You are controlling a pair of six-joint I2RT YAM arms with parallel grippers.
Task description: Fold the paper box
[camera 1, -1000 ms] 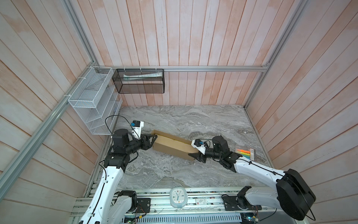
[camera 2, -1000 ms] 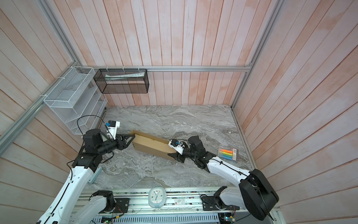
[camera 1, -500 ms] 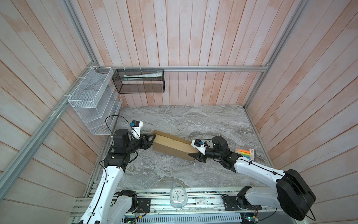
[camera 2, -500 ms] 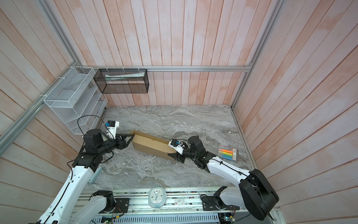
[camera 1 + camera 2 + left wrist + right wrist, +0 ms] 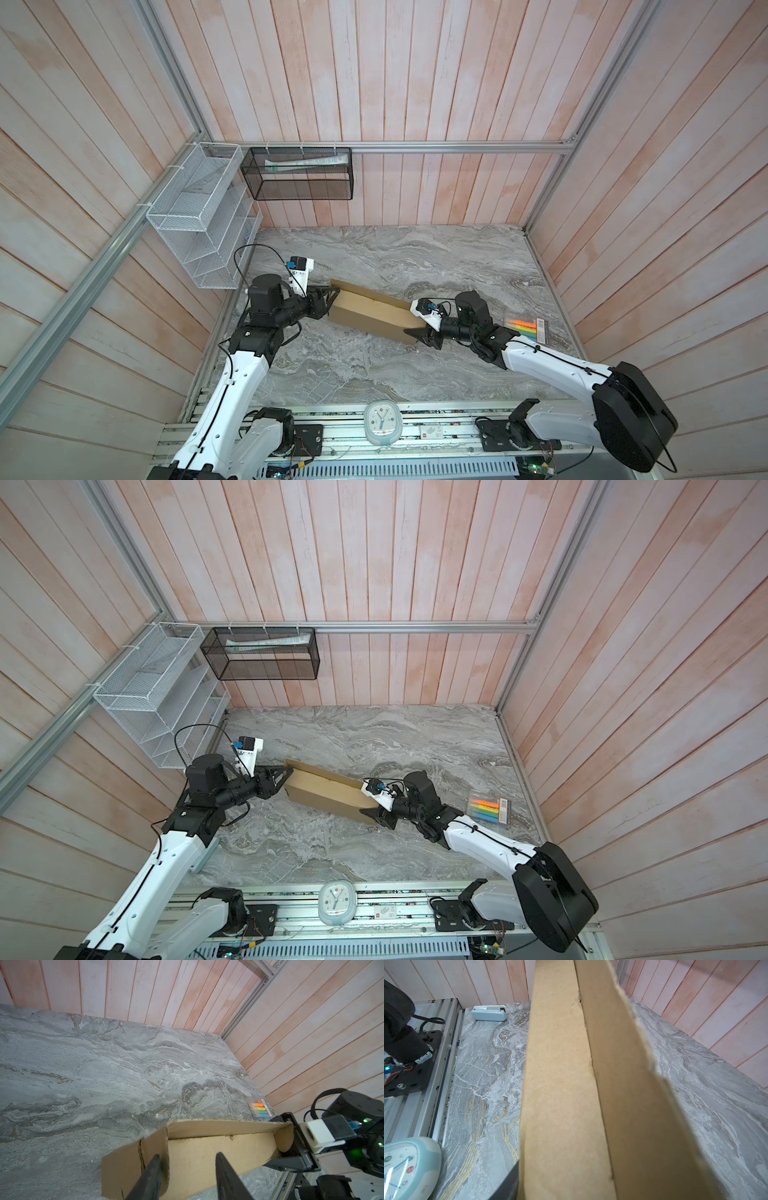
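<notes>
The paper box (image 5: 370, 313) (image 5: 326, 791) is a long, narrow brown cardboard trough lying slantwise mid-table, with one long wall raised. My left gripper (image 5: 334, 296) (image 5: 187, 1159) is at its left end and open. One finger (image 5: 154, 1169) lies by the rounded end flap, and the other is over the box's floor (image 5: 207, 1149). My right gripper (image 5: 411, 321) (image 5: 284, 1140) is wide open around the box's right end. Cardboard (image 5: 560, 1084) fills the right wrist view, where only one finger (image 5: 510, 1184) shows against the box's side.
A pack of coloured crayons (image 5: 528, 330) lies at the right edge of the marble table (image 5: 374, 374). A pale blue clock (image 5: 382, 417) sits on the front rail. A small light blue case (image 5: 489, 1013) lies near the left arm's base. A white wire rack (image 5: 203, 220) and a black mesh basket (image 5: 299, 174) hang on the walls.
My left gripper's jaws have come a little closer together at the box's left end. The box and the right arm have not visibly moved.
</notes>
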